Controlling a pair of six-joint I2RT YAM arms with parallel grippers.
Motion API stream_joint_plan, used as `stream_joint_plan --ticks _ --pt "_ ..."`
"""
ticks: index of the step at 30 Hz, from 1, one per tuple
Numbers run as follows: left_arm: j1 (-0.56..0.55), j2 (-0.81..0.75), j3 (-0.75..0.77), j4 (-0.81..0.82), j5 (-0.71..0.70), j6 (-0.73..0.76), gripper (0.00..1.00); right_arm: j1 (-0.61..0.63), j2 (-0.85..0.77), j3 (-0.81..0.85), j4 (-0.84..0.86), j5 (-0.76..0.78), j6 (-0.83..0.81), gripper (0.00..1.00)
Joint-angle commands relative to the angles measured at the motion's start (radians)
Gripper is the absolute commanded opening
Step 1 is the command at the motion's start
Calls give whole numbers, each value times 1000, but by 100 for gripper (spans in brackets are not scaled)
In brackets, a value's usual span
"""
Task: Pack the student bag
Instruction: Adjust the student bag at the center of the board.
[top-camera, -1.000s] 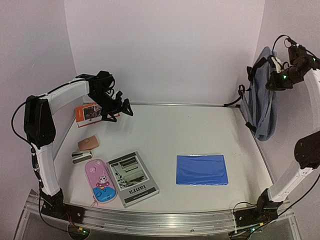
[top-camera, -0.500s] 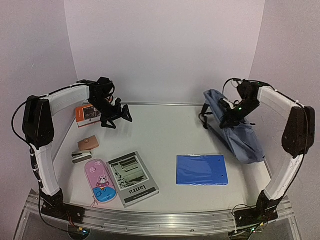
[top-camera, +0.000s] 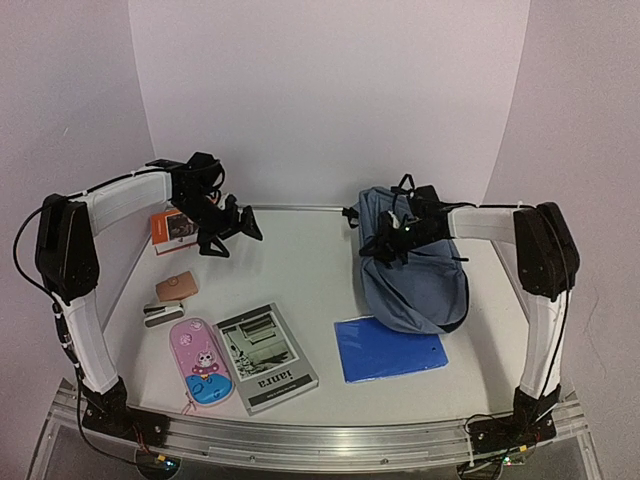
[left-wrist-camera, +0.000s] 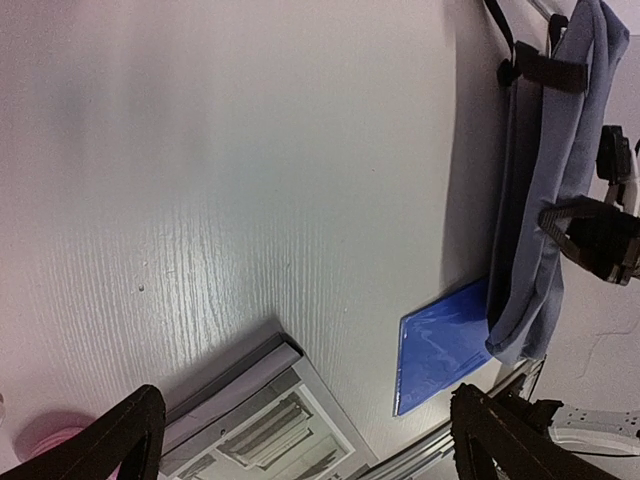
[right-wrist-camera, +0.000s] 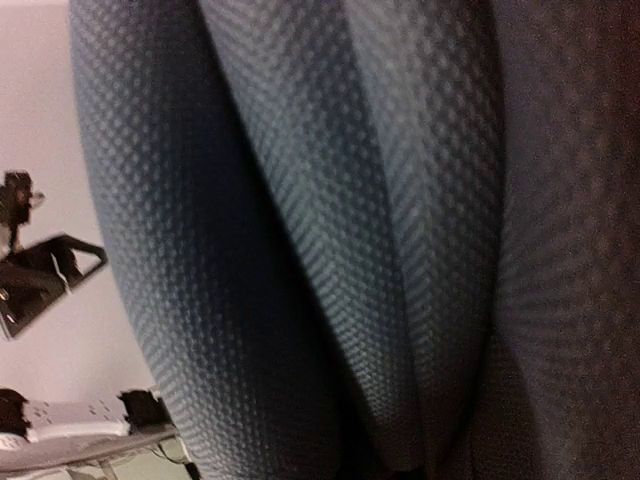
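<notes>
The white table (top-camera: 310, 260) holds the student bag (top-camera: 415, 285), blue folder (top-camera: 390, 352), grey book (top-camera: 265, 358), pink pencil case (top-camera: 201, 362), orange booklet (top-camera: 172, 226).

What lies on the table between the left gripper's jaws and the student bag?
Nothing: the top external view shows only bare white table from the jaws of the left gripper to the student bag. The left wrist view agrees.

— What do the two arms look like?
— The left arm (top-camera: 125, 190) and right arm (top-camera: 485, 222) both have white links between bulky black joints.
— Any wiring?
— Thin black cables (top-camera: 16, 248) loop outside each.
The bases (top-camera: 105, 405) are black blocks, and the left gripper (top-camera: 237, 238) has black, angular fingers (left-wrist-camera: 115, 440).
</notes>
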Motion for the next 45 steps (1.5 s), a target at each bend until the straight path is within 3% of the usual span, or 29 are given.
stream_joint_plan --ticks 1,4,7,9,11,13,14,18,24,28,35,45 --pt "0 -47 -12 28 -13 -42 100 23 57 96 457 -10 429 0" --pt "0 -54 -21 42 -16 -61 100 17 84 151 472 36 445 3" --pt "0 -58 -23 64 -12 -77 100 -27 86 189 468 30 396 39" --pt "0 -58 -18 73 -10 -83 100 -80 73 201 450 8 346 57" --pt "0 -59 -17 86 -1 -87 100 -144 51 224 357 -26 240 80" --pt "-1 -58 -20 97 7 -92 100 -207 28 241 202 -62 90 95" --pt "-1 -58 -22 104 16 -91 100 -240 4 242 120 -67 -17 98" --pt "-17 -49 -34 140 43 -86 100 -320 -95 225 -283 79 -427 98" --pt "-90 57 -7 207 89 -114 100 -371 -132 145 -477 364 -753 98" --pt "-169 170 72 251 108 -141 100 -371 -70 89 -516 375 -790 98" --pt "-238 345 235 294 198 -159 95 -370 2 18 -548 253 -767 98" --pt "-253 447 277 327 259 -175 72 -283 -4 -175 -525 165 -714 74"
